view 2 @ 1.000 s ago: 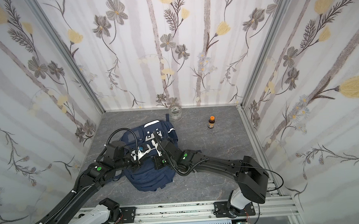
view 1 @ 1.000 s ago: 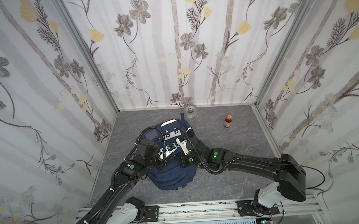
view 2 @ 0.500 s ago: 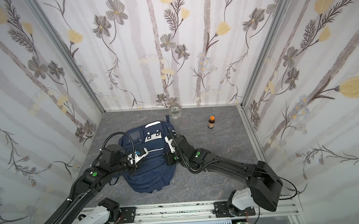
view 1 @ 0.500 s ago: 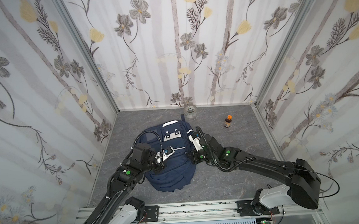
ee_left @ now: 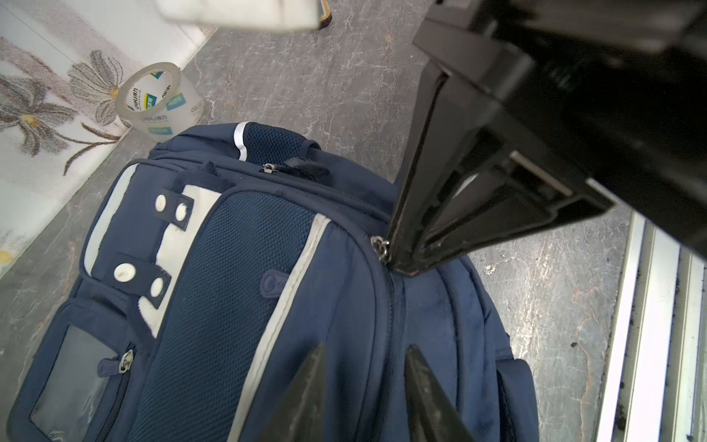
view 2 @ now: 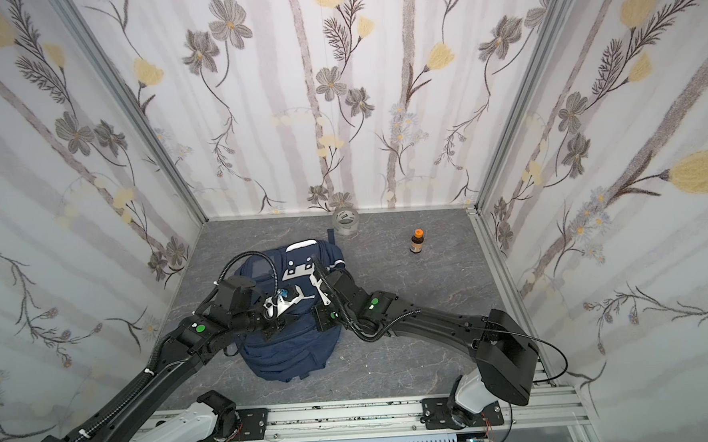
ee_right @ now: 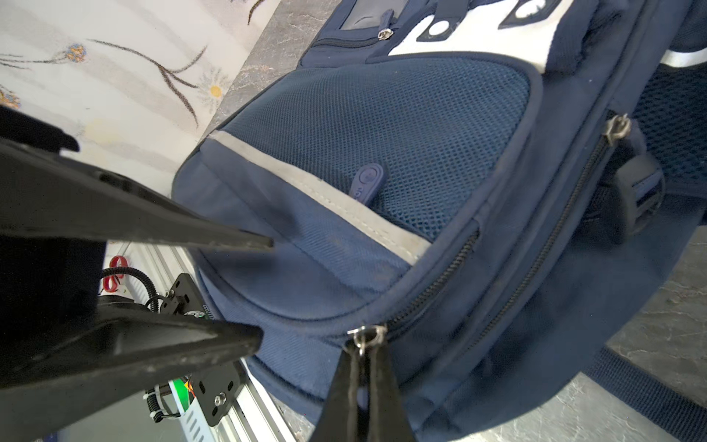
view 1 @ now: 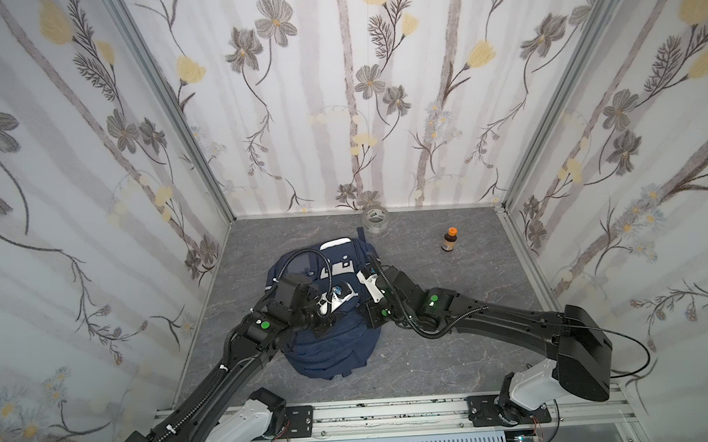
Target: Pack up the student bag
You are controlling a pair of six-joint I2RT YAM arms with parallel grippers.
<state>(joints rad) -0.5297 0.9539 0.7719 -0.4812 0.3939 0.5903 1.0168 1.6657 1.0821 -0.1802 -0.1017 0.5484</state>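
The student bag [view 1: 334,348] lay front-up on the grey marbled floor [view 1: 434,351], a little left of the middle in both top views. One end pointed toward the back wall and the rounded end toward the rail. It was navy, with a blue mesh panel edged by a pale grey stripe. White patches were crossed by navy tabs with round white studs, and a small clear window pocket sat beside a short zip. In the right wrist view the zip runs were closed along the length that showed.

The right gripper [ee_right: 365,354] was clamped on the metal zipper pull [ee_right: 368,336] at the bag's side seam, its two dark fingers pressed together on the ring. The left gripper [ee_left: 367,356] hung over the same zip line with its jaws parted a modest way. It held nothing, and only the bag's cloth showed below the gap. Whether its tips touched the cloth could not be told.

A clear tape roll [view 1: 375,220] sat just past the bag's far end, against the back wall. A small brown bottle [view 1: 450,242] with an orange cap stood upright to the right, well apart from the bag.
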